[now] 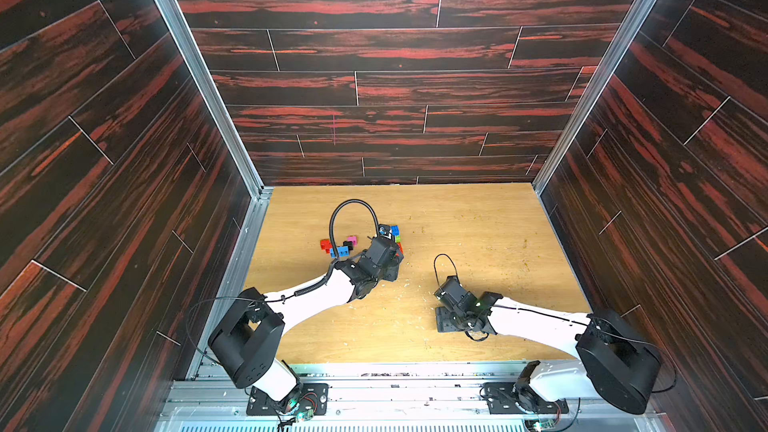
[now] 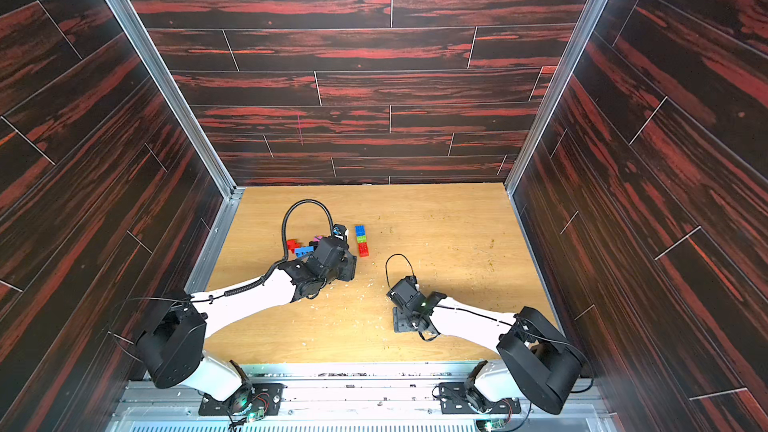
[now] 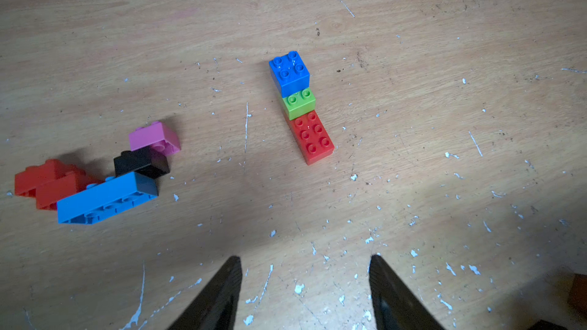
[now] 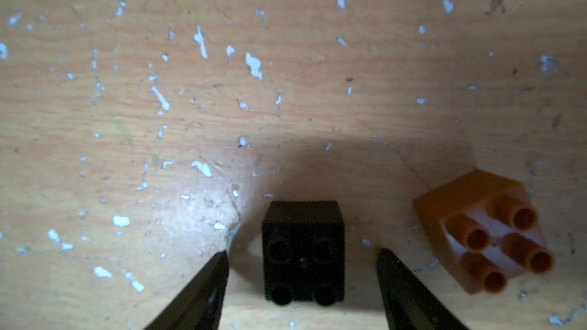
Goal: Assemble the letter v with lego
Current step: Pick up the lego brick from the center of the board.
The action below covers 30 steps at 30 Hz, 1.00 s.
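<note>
Start with your right gripper [image 4: 302, 251], the nearer one to the base. Its jaws stand apart and hold nothing. The small black square plastic brick [image 4: 303, 226] sits on the scuffed wooden table [image 4: 286, 58] directly between them, with a sliver of bare wood on each side, so neither jaw touches it. It is square, so you have no long axis to match, and its flanks already run parallel to the jaws. I judge that a straight close should take it.

Just beside one jaw, outside the gap, an orange square brick [image 4: 482, 233] sits at an angle with its studs pointing up. Watch that jaw's outer edge.

Your left gripper [image 3: 305, 256] hovers open and empty over bare table. Straight ahead of it, well apart, stands the started stroke: a red oblong brick [image 3: 313, 136], then a lime green brick [image 3: 300, 103], then a blue square brick [image 3: 289, 73] stepped on top. The row's long axis runs away from the gripper. Off to one side lies a loose heap of a light blue long brick [image 3: 104, 198], red bricks [image 3: 47, 182], another black brick [image 3: 139, 161] and a pink brick [image 3: 154, 136].
</note>
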Tool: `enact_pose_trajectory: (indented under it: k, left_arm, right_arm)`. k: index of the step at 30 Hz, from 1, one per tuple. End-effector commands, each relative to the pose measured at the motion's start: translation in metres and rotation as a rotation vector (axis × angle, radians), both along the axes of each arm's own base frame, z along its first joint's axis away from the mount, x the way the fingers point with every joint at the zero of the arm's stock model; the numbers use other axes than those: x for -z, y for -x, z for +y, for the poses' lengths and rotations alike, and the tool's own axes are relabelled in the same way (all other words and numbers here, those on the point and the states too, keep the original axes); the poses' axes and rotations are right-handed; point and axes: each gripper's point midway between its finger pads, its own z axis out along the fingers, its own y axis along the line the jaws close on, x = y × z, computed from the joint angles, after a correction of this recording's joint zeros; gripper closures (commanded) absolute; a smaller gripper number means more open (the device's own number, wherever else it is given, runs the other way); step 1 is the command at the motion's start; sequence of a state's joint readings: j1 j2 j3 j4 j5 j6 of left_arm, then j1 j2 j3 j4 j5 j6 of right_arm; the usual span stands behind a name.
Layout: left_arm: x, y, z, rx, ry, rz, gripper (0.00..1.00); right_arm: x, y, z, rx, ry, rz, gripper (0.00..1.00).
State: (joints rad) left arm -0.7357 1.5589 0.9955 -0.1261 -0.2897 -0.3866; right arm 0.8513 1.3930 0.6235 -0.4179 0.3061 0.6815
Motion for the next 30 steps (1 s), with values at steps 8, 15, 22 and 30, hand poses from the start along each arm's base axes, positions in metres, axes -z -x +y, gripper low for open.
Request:
enact_pose_trajectory:
  k: [8, 15, 22, 30]
  left_arm:
    - [-0.005, 0.007, 0.005, -0.027, 0.023, -0.009, 0.34]
    - [-0.001, 0.008, 0.004, -0.028, 0.025, 0.003, 0.34]
    - [0.001, 0.008, 0.003, -0.028, 0.022, 0.010, 0.34]
    - [0.004, 0.008, 0.001, -0.028, 0.027, 0.018, 0.34]
  right_arm:
    - [0.007, 0.005, -0.003, 0.011, 0.029, 0.031, 0.34]
    - [0.006, 0.005, -0.001, -0.005, 0.051, 0.036, 0.36]
    - [0.009, 0.006, 0.001, -0.021, 0.052, 0.043, 0.43]
    - [0.012, 0.002, 0.001, -0.036, 0.082, 0.039, 0.48]
